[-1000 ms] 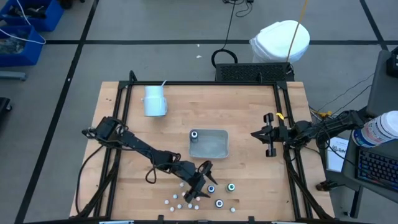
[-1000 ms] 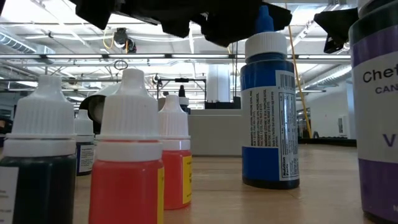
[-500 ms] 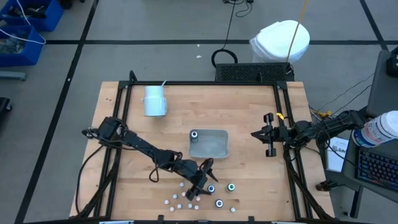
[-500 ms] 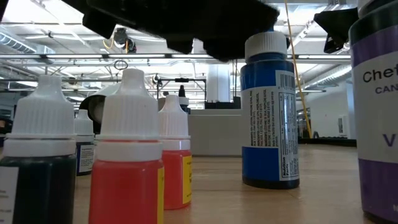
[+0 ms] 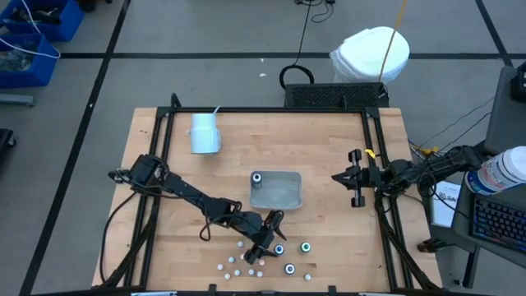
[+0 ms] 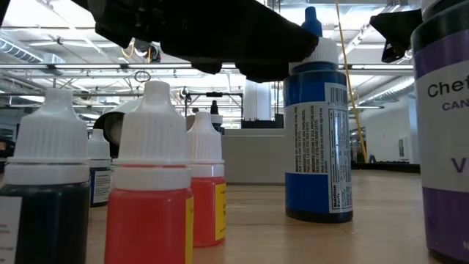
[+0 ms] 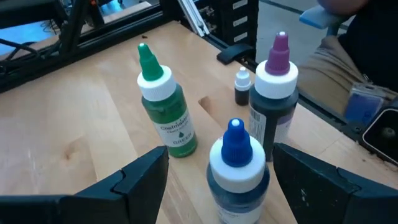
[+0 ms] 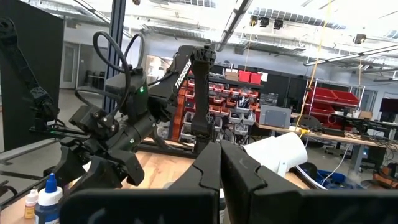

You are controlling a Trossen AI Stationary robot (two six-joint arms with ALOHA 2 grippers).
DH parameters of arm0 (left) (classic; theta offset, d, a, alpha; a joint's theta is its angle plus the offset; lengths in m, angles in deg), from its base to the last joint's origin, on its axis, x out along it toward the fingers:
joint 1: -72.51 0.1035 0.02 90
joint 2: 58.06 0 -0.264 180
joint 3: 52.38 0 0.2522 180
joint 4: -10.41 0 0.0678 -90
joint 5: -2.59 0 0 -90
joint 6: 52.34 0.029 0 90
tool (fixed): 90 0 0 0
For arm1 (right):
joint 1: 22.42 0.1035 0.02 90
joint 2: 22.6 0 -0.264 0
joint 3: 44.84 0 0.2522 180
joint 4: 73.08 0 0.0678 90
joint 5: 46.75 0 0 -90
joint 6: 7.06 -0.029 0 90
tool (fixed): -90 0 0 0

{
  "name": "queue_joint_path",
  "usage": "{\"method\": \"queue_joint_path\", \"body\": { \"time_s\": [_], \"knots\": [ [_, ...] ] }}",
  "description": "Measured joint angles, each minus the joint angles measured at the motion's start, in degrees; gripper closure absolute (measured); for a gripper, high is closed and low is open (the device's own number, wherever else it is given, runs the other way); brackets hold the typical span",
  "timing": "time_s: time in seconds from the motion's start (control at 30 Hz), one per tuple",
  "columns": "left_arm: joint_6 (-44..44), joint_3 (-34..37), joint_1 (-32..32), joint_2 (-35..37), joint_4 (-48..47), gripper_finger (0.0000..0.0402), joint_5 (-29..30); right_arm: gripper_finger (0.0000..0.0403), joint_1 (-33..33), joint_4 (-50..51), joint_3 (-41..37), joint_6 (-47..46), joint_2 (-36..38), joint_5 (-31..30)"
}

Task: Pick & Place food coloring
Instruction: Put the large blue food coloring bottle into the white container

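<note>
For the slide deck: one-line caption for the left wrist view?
Open left gripper straddles the blue-tipped bottle; green bottle and purple-tipped bottle stand beyond.

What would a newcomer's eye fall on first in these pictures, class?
Most striking is the cluster of tiny food coloring bottles near the table's front edge, where the left gripper hangs open, its fingers either side of the blue-tipped dark bottle. Beside it stand a green bottle and a purple-tipped bottle. At mid-table a grey rectangular tray holds one bottle, while the right gripper waits shut at the right edge.
</note>
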Motion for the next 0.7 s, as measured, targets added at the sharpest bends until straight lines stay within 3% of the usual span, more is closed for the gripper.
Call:
{"method": "queue_joint_path", "body": {
  "time_s": [0.7],
  "knots": [
    [0.47,0.0,0.04,0.04,-0.06,0.0117,-2.21,0.0403,-0.02,0.0,0.0,0.0,0.0,-0.01]
  ]
}}
